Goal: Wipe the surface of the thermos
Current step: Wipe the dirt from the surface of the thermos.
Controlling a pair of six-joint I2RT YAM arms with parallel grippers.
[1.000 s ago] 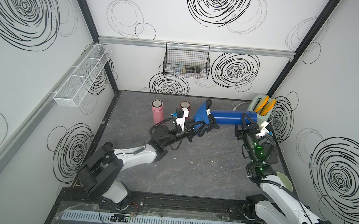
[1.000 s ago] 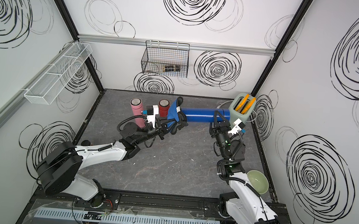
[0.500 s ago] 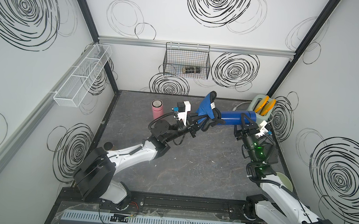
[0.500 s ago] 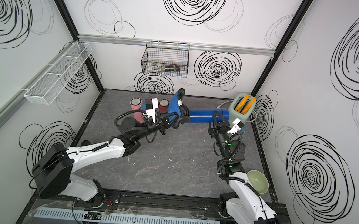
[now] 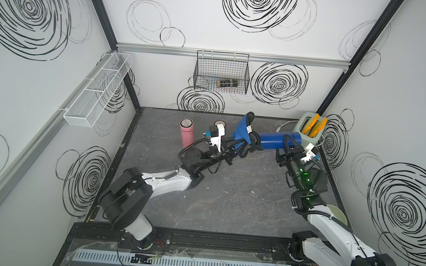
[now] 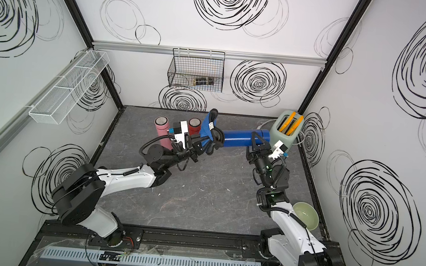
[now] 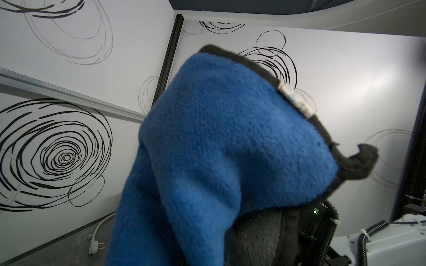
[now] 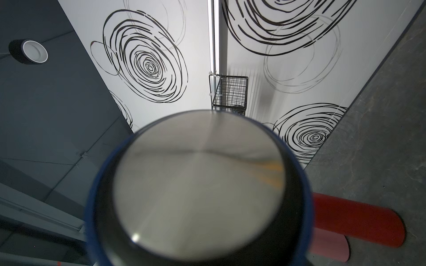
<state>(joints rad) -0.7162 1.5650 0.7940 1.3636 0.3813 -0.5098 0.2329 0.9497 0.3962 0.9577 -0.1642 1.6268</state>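
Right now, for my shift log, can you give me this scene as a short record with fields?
held object: blue thermos, level, above the table
right fingers: clamped around the thermos near its steel end
left fingers: shut on the blue cloth
cloth position: draped over the thermos's other end
standing on table: pink thermos, red thermos
back corner: toaster
beside right arm: bowl

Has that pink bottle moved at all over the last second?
No. The pink bottle stands upright at the same spot relative to the hanging wire basket.
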